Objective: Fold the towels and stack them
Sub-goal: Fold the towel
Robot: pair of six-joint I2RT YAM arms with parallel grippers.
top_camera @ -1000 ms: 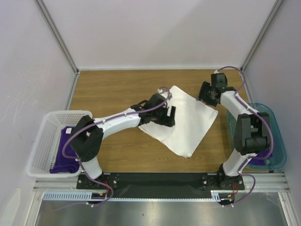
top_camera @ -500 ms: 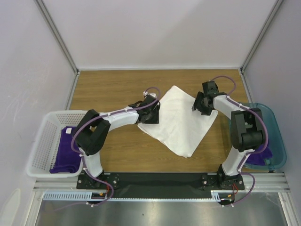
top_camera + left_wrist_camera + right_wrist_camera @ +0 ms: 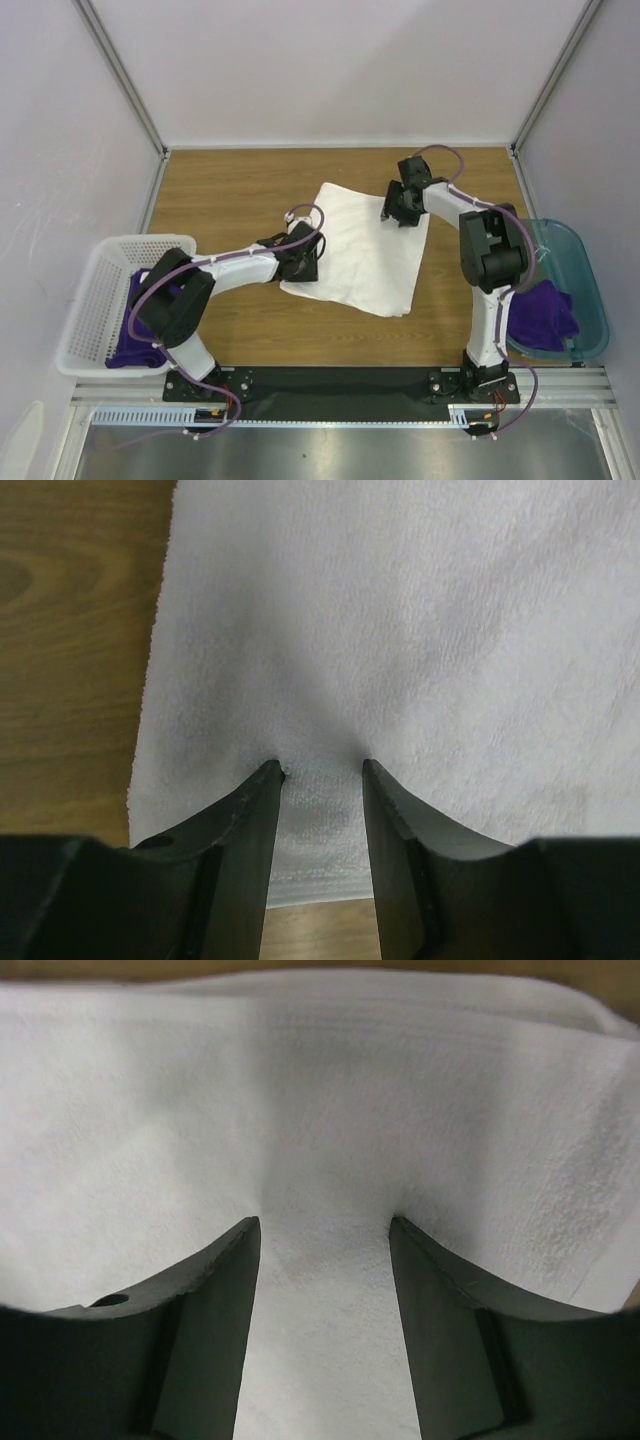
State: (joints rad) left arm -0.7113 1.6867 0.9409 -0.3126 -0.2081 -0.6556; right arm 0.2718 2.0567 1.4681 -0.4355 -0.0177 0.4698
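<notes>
white towel [image 3: 360, 250]: runs off the top and right edges of the left wrist view, and off both sides and the bottom of the right wrist view.
left end effector [image 3: 322, 768]: finger bases cut off by the lower frame edge; in the overhead view its fingertips are hidden under the wrist.
right end effector [image 3: 323, 1222]: finger bases likewise cut off at the bottom edge.
basket towel [image 3: 128, 340]: purple, at centre left; its right part is behind the left arm's elbow.
bin towel [image 3: 548, 315]: purple, at lower right; its left edge is behind the right arm.
</notes>
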